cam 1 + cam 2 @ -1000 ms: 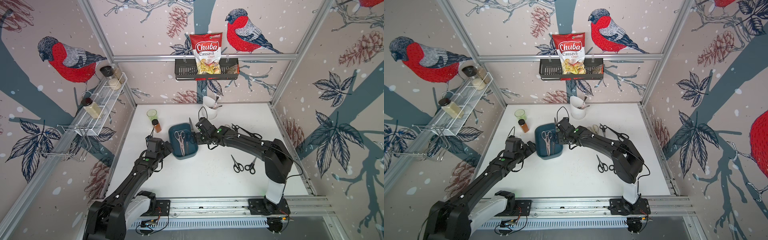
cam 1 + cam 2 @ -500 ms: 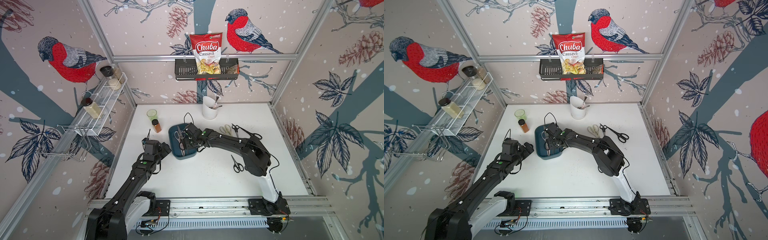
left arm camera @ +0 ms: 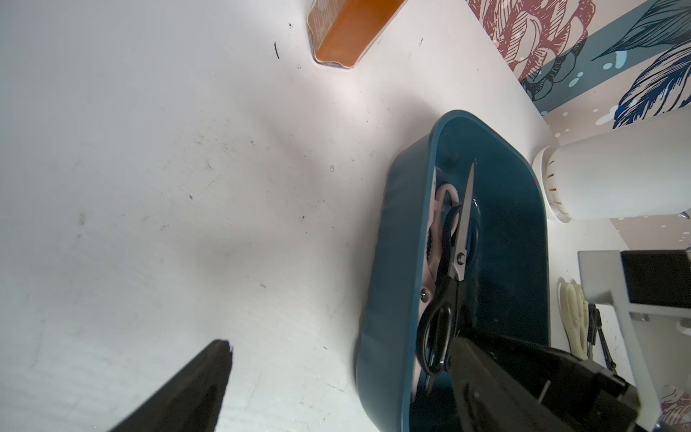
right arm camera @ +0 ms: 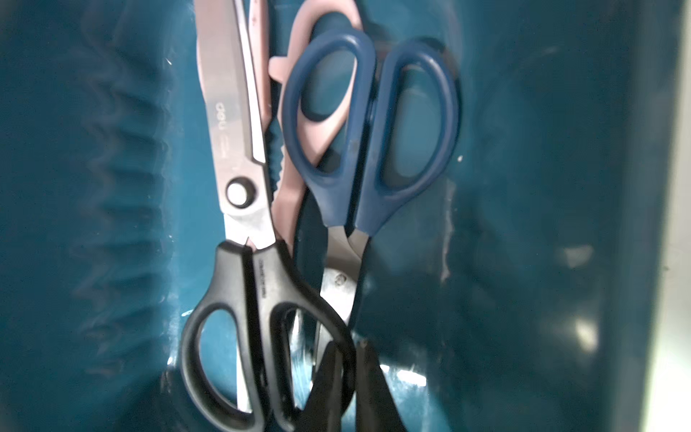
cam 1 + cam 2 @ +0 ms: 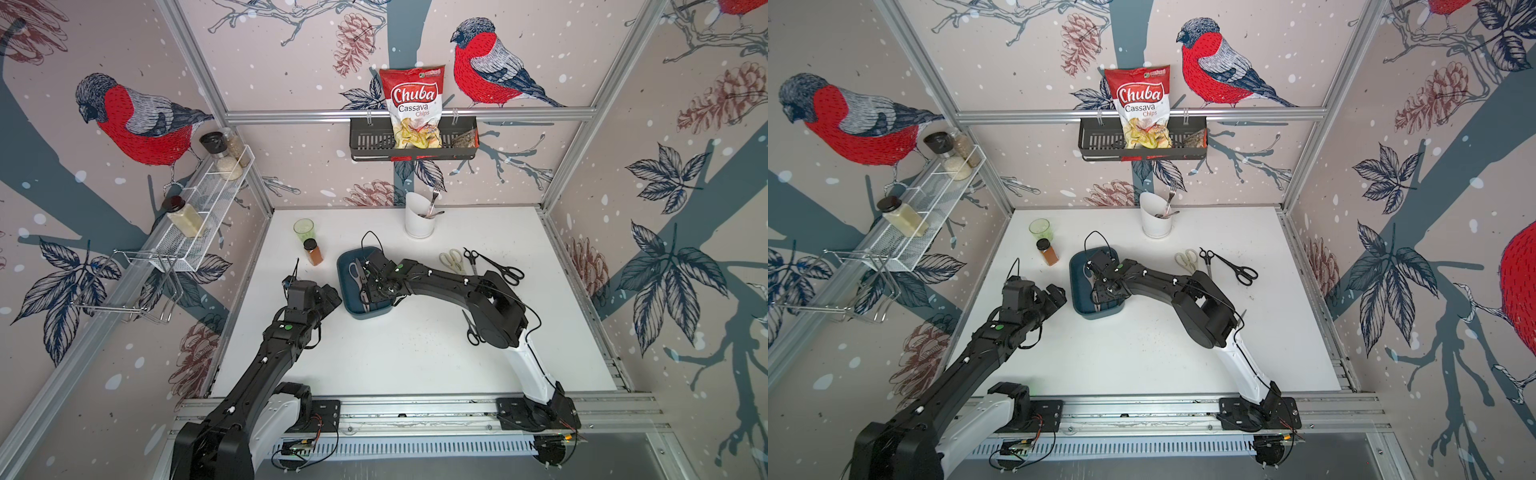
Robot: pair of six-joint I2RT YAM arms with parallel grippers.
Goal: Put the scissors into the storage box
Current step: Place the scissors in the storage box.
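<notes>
As your right fingers [image 4: 374, 396] clamped a handle loop of the black-handled scissors [image 4: 239, 284], that pair hung tilted inside the storage box [image 3: 396, 262], above the pink-handled pair [image 4: 284, 198] and blue-handled pair [image 4: 362, 149], likely for laying lengthwise. Your left fingers [image 3: 187, 385] stood spread and empty beside the box.

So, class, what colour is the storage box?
Dark teal-blue; the storage box shows best in the left wrist view.

Bullfinch wallpaper [image 5: 291, 54] covers 3 aluminium-framed walls [image 5: 648, 174] around a white tabletop [image 5: 395, 357].
</notes>
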